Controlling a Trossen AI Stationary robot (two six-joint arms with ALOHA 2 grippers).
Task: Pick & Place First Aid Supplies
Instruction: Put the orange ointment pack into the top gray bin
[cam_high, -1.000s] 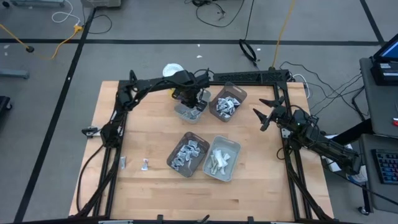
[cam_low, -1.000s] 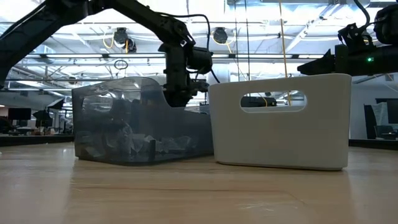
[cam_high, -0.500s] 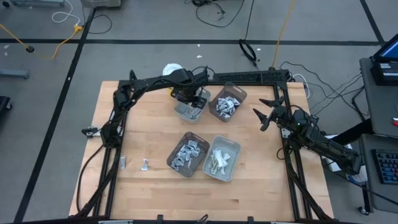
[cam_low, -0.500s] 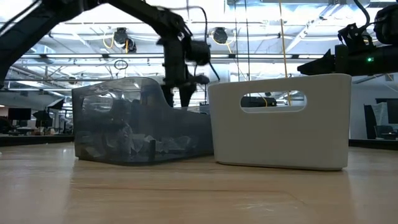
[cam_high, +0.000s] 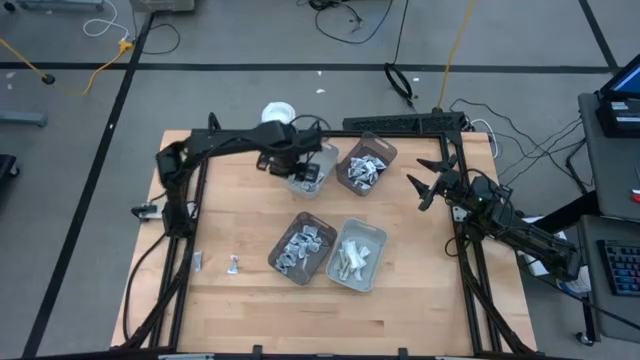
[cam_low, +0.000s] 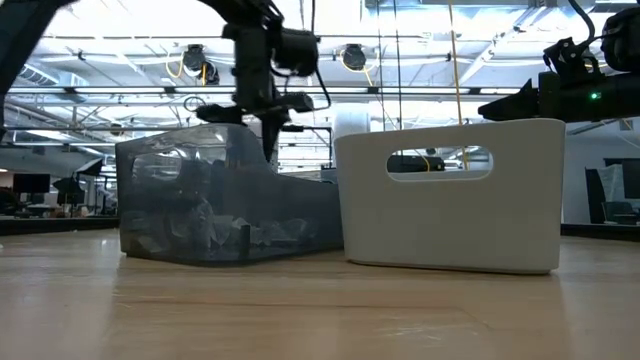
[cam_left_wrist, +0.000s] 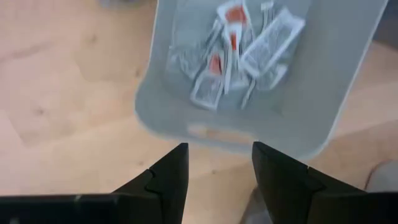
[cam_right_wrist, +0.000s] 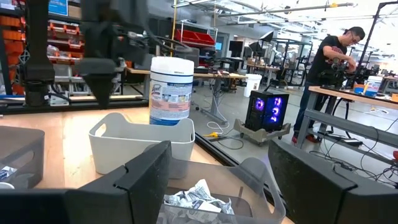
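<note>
Four plastic trays sat on the wooden desk (cam_high: 400, 290), two toward the back and two nearer the front. The white tub (cam_right_wrist: 171, 91) standing at the back edge wore a blue label, but its writing was too small for me to read. The back-left grey tray (cam_left_wrist: 323, 99) held a small heap of first aid supplies (cam_left_wrist: 239, 53), flat white packets, several printed with a red-orange patch. The tray beside it (cam_high: 367, 163) carried crumpled silvery packets (cam_right_wrist: 198, 194). The front-left tray (cam_high: 303, 247) was filled with grey and bluish packets, and the pale front-right tray (cam_high: 357, 255) held narrow light strips. Two small items (cam_high: 233, 264) lay loose on the desk near its left front, well apart from the trays.

The left claw (cam_left_wrist: 214, 165) hung just over the outer edge of the back-left tray, its two dark fingers parted with nothing between them. The right claw (cam_high: 432, 180) waited above the right side of the desk, away from the trays, its jaws spread wide and empty. Beyond the desk, a person (cam_right_wrist: 328, 68) in a dark top stood at a workbench.
</note>
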